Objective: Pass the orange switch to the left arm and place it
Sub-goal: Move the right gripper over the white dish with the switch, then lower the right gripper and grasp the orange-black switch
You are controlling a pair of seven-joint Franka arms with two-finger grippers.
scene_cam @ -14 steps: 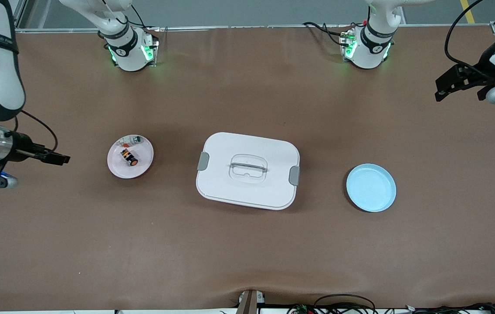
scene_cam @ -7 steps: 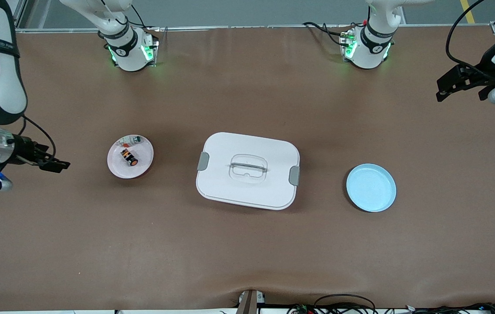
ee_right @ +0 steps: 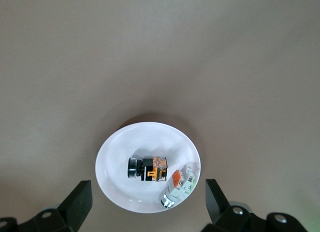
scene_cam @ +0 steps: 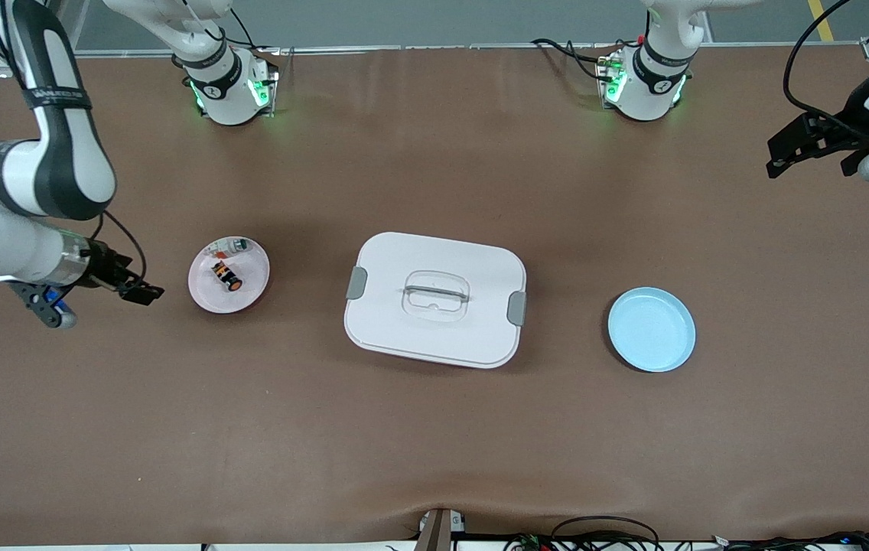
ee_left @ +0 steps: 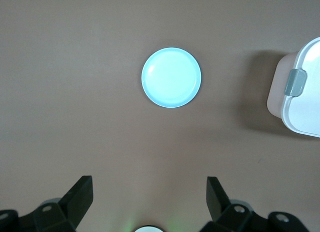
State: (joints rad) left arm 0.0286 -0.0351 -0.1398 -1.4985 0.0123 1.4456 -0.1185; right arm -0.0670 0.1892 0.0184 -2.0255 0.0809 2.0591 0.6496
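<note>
Front view: over the last second the right arm swings in from the table's edge toward the pink plate [scene_cam: 229,275], and its right gripper [scene_cam: 138,291] now hangs just beside that plate, on the side away from the box [scene_cam: 435,299]. That reads as the opening reach of the pick; nothing has been lifted yet.

The switch [scene_cam: 226,276] lies on its side in the plate, with a small silver part [scene_cam: 234,246] next to it, farther from the camera. In the right wrist view the switch [ee_right: 146,168] shows its black barrel and orange block, and the silver part [ee_right: 176,187] sits close by at the plate's rim. The right jaws stand wide apart and empty, and the switch is ahead of them, not yet between them, so I judge the gripper must still move over the plate and come down.

The box sits mid-table, between the pink plate and the blue plate [scene_cam: 651,330].

The left gripper [scene_cam: 813,143] waits at its own end of the table, barely shifted, jaws spread wide and holding nothing. Its wrist view looks down on the blue plate [ee_left: 171,77], with a box corner at the edge.
</note>
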